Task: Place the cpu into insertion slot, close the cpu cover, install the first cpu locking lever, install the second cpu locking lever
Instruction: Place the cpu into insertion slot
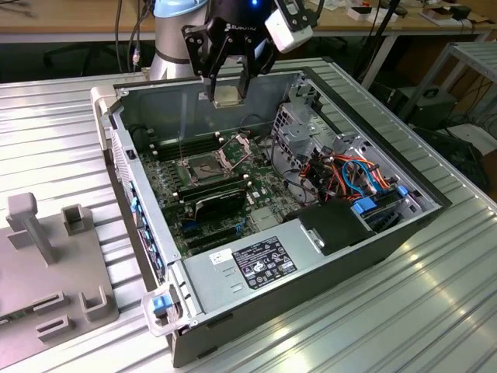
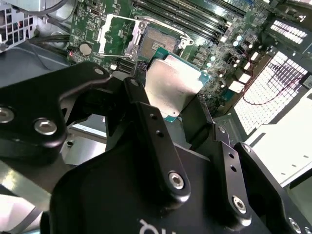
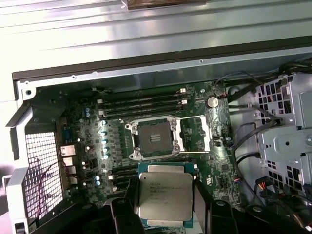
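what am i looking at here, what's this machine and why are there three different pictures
It is a robot arm working over an open desktop computer case that lies on a ribbed metal table. The exterior view looks on from off the arm. Both wrist views come from cameras riding on the arm, looking into the case. The black gripper is shut on the cpu, a flat square chip with a silver top, held above the motherboard. On the board the insertion slot is bare, and the cpu cover is swung open beside it. A grey plastic fixture lies on the table at the exterior view's left.
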Motion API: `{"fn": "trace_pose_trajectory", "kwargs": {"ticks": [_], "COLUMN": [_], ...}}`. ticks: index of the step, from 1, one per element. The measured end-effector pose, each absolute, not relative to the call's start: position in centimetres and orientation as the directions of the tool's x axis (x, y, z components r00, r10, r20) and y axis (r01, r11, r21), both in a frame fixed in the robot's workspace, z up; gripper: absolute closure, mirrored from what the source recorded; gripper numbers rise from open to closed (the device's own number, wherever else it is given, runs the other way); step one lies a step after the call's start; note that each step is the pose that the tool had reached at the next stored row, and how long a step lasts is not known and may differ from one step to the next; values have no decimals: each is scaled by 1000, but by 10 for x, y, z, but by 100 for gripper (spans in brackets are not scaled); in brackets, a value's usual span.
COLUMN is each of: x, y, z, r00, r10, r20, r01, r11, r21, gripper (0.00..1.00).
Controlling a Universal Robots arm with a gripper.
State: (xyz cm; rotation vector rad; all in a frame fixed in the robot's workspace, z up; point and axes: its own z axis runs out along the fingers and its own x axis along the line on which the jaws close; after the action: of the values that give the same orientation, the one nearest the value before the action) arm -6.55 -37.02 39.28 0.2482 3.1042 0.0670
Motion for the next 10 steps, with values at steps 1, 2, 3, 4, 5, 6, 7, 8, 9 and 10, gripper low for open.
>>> {"fn": "trace_pose_trajectory", "kwargs": {"ticks": [1, 2, 3, 4, 5, 6, 7, 8, 9, 10], "x": [-65, -65, -65, -65, -65, -65, -65, -65, -65, -65], "y": [-370, -370, -370, -369, -369, -369, -369, -369, -368, -368], "z": [393, 393, 393, 393, 393, 393, 393, 393, 393, 392], "r00": [-985, -983, -981, -979, -976, -974, -972, -969, -968, -965], "r10": [172, 182, 191, 202, 217, 227, 235, 244, 252, 260], "r20": [-23, -23, -23, -23, -23, -23, -23, -23, -23, -23], "r01": [171, 181, 189, 201, 216, 226, 234, 243, 250, 259], "r11": [984, 982, 981, 979, 975, 973, 971, 969, 967, 965], "r21": [45, 45, 45, 45, 45, 45, 45, 45, 45, 45], "gripper": [46, 46, 46, 46, 46, 46, 46, 46, 46, 46]}}
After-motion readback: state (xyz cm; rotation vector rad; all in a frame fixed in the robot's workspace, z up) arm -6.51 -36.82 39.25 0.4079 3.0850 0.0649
